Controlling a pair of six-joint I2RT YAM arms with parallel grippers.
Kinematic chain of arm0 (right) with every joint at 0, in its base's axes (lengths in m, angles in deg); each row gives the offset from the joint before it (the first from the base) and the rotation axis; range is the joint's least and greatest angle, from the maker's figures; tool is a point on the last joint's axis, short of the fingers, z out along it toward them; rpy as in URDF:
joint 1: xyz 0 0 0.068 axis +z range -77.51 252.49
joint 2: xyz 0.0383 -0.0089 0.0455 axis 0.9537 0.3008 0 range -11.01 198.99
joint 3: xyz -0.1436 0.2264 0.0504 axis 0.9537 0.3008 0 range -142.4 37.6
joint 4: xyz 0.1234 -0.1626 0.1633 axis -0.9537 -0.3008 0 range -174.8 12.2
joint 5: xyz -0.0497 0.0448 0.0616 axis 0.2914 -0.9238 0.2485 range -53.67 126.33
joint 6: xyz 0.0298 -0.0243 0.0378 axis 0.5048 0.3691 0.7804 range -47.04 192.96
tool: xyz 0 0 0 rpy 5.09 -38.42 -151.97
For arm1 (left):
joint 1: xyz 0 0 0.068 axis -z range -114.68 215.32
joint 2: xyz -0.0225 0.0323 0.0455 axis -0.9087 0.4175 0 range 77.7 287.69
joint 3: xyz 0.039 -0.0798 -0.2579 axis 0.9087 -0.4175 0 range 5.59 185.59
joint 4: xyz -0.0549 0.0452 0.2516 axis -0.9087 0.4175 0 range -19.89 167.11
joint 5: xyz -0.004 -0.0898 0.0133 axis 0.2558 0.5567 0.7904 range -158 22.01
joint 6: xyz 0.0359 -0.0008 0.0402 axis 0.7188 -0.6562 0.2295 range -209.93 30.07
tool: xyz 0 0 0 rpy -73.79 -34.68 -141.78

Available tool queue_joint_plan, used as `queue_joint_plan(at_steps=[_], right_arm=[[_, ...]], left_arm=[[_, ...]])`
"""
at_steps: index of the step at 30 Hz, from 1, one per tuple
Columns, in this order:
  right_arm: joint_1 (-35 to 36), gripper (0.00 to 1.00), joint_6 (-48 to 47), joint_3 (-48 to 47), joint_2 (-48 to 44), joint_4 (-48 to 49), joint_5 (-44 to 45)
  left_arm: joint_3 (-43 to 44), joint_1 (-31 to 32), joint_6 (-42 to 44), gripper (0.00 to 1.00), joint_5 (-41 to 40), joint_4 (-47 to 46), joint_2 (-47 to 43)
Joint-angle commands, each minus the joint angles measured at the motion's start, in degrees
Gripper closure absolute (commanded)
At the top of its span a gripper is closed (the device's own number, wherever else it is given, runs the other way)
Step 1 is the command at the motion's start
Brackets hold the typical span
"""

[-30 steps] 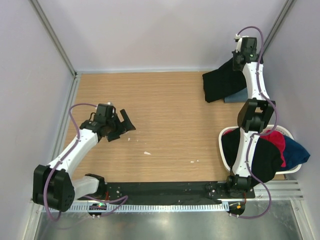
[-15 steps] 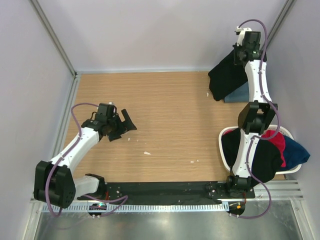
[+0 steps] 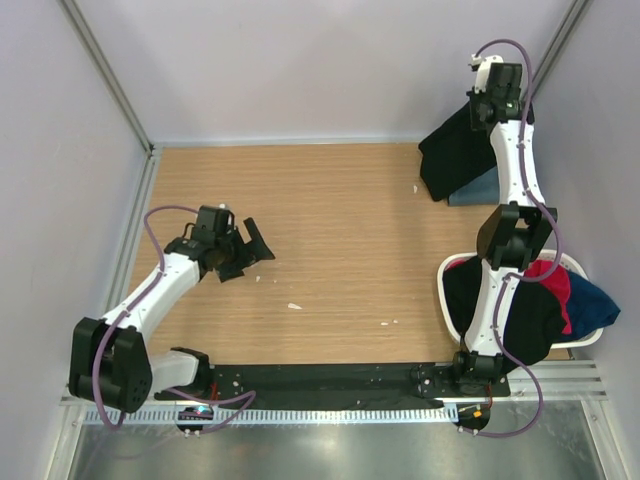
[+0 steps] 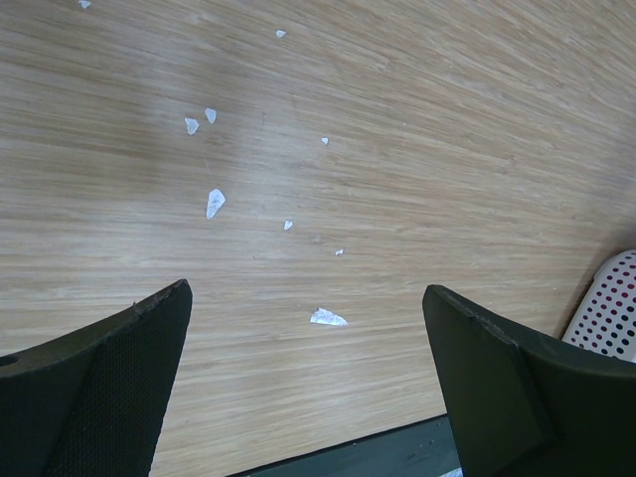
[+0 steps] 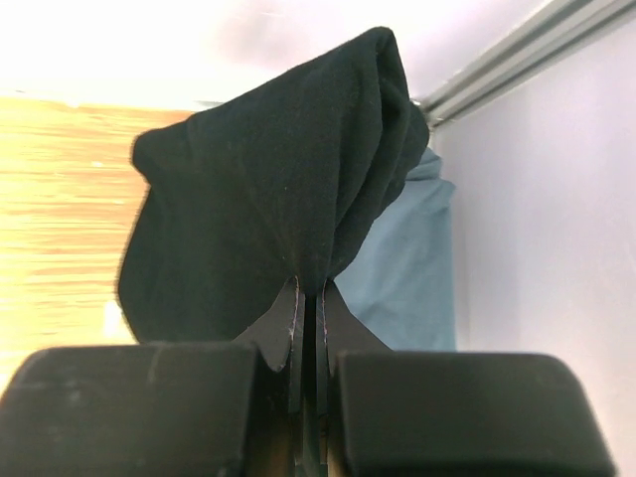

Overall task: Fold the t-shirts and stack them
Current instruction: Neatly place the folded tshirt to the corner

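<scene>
My right gripper (image 3: 484, 108) is shut on a folded black t-shirt (image 3: 455, 155) at the far right corner and holds it lifted over a slate-blue t-shirt (image 3: 478, 188) lying on the table. In the right wrist view the jaws (image 5: 310, 298) pinch the black cloth (image 5: 268, 219), with the slate-blue shirt (image 5: 412, 273) behind. My left gripper (image 3: 250, 250) is open and empty over bare wood at the left; its fingers (image 4: 109, 378) frame the table. Black, magenta-red and blue shirts (image 3: 545, 300) fill a basket.
A white perforated basket (image 3: 448, 300) stands at the near right, its rim also in the left wrist view (image 4: 611, 313). Small white scraps (image 3: 294, 306) lie on the wood (image 4: 328, 318). Walls close the back and sides. A black strip (image 3: 330, 378) runs along the near edge.
My right gripper has lifted the black shirt up and back toward the far right corner, bunching it narrower. The left arm has barely moved.
</scene>
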Motion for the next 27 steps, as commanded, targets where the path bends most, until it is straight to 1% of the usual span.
queue_joint_plan(at_steps=[1,5,10,14,15,16,17,18,20,21,23,24,25,27], right_arm=[[-0.8,0.99,-3.3,0.5,-1.0,6.1,4.9],[-2.8,0.99,-5.8,0.5,1.1,7.5,8.6],[-6.5,0.99,-6.9,1.3,3.4,10.1,9.1],[-8.8,0.99,-9.0,4.8,5.6,12.4,10.7],[-8.8,0.94,-9.6,6.5,6.7,13.3,11.4],[-8.8,0.86,-9.6,7.0,7.4,15.3,12.7],[-8.8,0.74,-9.6,7.0,8.1,16.0,15.3],[-8.7,0.46,-9.5,6.7,8.8,16.5,16.3],[-8.7,0.02,-7.6,6.0,9.4,16.7,18.6],[-8.7,0.00,-6.9,5.3,9.1,16.4,18.7],[-8.7,0.00,-4.7,4.2,5.6,14.0,17.8],[-8.7,0.00,-3.6,3.5,5.6,14.0,16.8],[-8.6,0.00,-2.5,2.9,4.2,11.8,15.8],[-8.2,0.00,1.1,3.7,-1.0,10.2,10.9]], left_arm=[[1.9,0.1,1.0,0.00,0.8,-1.6,0.8],[3.1,0.1,0.2,0.00,1.2,-1.4,2.8],[5.9,0.1,0.1,0.00,2.1,-1.2,6.1],[8.7,0.1,0.9,0.00,2.8,-0.4,10.0],[9.3,0.1,1.1,0.00,3.0,-0.2,10.7],[9.9,0.1,1.3,0.00,3.2,-0.1,11.4],[11.2,0.1,1.5,0.00,3.5,0.2,12.2],[11.9,0.1,2.0,0.00,3.9,0.3,13.5],[14.0,0.1,2.7,0.00,4.4,1.3,14.7],[14.6,0.1,3.4,0.00,4.6,1.5,15.1],[15.7,0.1,4.4,0.00,3.8,1.8,14.8],[16.0,0.1,4.4,0.00,3.8,1.8,14.8],[16.1,0.1,5.2,0.00,3.0,1.8,14.3],[16.8,0.1,6.0,0.00,1.9,1.8,13.4]])
